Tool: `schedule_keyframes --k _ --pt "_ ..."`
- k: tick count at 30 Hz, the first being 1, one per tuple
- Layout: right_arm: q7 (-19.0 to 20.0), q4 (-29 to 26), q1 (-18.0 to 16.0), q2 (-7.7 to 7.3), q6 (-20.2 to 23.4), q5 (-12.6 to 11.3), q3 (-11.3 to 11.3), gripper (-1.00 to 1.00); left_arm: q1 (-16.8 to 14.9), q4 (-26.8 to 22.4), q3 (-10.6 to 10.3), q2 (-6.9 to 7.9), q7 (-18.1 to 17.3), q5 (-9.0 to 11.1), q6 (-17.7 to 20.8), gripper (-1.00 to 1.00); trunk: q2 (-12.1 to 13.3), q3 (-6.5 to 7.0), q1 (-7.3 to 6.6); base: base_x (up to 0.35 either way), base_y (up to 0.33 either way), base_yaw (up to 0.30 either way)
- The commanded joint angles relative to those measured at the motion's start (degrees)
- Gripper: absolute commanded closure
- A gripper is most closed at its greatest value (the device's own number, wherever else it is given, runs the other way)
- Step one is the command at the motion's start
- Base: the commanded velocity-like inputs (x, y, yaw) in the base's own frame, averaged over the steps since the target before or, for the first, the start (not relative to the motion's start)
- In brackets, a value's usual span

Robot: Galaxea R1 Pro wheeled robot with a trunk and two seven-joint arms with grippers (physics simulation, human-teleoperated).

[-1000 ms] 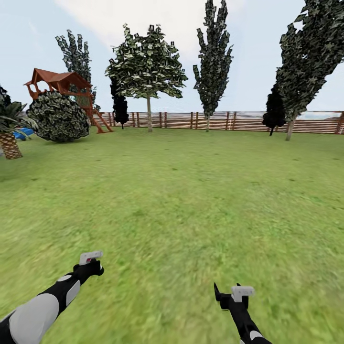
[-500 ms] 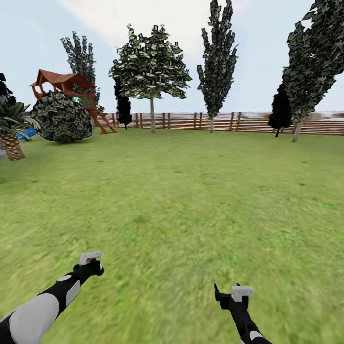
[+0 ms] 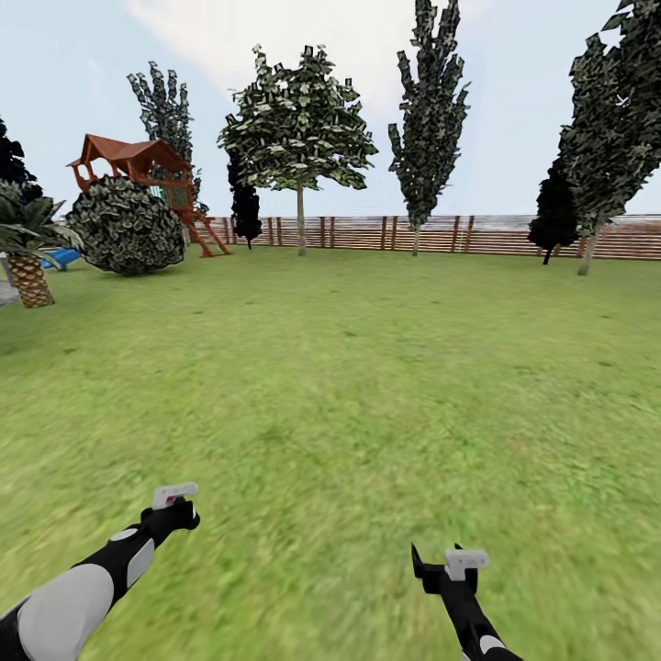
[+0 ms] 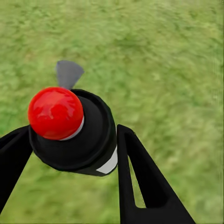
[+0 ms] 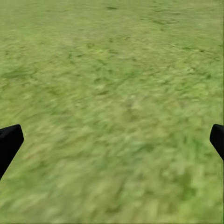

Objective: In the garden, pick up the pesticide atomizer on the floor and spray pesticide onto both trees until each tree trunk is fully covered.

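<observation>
Left gripper [image 4: 70, 140] clamps the pesticide atomizer [image 4: 74, 133] above blurred lawn [image 3: 367, 367]; right gripper [image 5: 112, 140] stands spread, empty. Slat fence [image 3: 441, 234] lies far ahead.

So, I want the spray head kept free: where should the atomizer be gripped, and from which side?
Grip the pesticide atomizer's round dark body below the red cap, jaws closing from opposite sides, as the left gripper holds it. The body is broad and even, and the cap is left clear.

Head camera looks forward across the lawn [image 3: 367, 367] to the fence [image 3: 441, 234]; both wrist cameras point down, seemingly close over that same grass, which all 3 views share.
</observation>
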Motion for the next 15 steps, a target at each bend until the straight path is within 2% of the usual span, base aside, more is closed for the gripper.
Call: schedule_keyframes --k 1,15 --pt "0.0 0.0 0.0 -0.01 0.0 0.0 0.0 -1.0 0.0 0.0 0.0 0.0 0.0 0.0 0.0 1.0 0.0 0.0 0.0 0.336 0.0 0.0" --pt "0.3 0.0 0.0 -0.01 0.0 0.1 0.0 -1.0 0.0 -0.1 0.0 0.0 -0.1 0.0 0.0 1.0 0.0 0.0 0.0 0.336 0.0 0.0"
